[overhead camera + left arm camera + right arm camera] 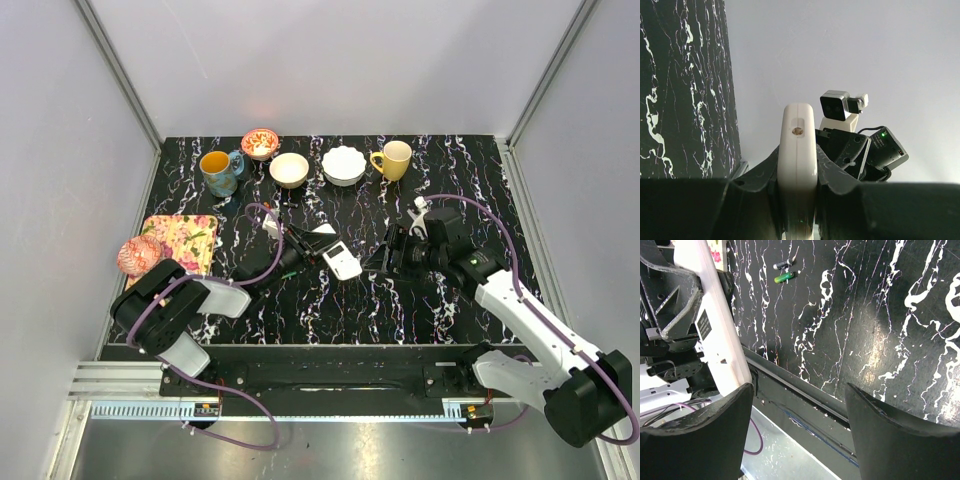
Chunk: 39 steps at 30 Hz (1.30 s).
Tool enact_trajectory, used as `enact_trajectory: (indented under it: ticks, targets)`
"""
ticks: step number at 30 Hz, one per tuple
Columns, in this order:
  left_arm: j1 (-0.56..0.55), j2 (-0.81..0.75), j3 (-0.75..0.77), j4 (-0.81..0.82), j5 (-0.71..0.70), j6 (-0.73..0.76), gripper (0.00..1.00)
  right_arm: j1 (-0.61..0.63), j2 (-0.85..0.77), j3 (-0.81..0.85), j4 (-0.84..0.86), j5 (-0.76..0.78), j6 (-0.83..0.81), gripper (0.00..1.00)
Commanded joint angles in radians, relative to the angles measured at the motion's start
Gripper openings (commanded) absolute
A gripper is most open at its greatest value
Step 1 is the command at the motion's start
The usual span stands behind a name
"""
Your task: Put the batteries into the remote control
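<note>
The remote control (343, 260) shows its white side near the table's middle. My left gripper (322, 247) is shut on it. In the left wrist view the remote's white edge (797, 135) stands clamped between the two black fingers (832, 172). My right gripper (383, 260) is open and empty just right of the remote. In the right wrist view the jaws (799, 395) stand wide apart, with the remote (720, 335) touching or just beside the left fingertip. Two batteries lie on the table beyond it, one green (784, 276) and one dark (782, 263).
At the back stand a blue mug (219, 172), a patterned bowl (260, 143), a cream bowl (289, 170), a white bowl (343, 165) and a yellow mug (394, 159). A floral cloth (183, 238) and a pink patterned bowl (139, 255) lie at the left.
</note>
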Motion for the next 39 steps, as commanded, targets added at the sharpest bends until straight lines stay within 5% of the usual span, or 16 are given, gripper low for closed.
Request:
enact_trajectory:
  ticks: [1,39]
  targets:
    - [-0.001,0.002,0.046,0.414,-0.006,-0.014,0.0,0.015,0.006,0.053,0.003,-0.015,-0.014,0.78]
    - [-0.015,-0.005,0.037,0.414,0.018,-0.036,0.0,0.015,0.069,0.116,-0.045,0.048,-0.046,0.82]
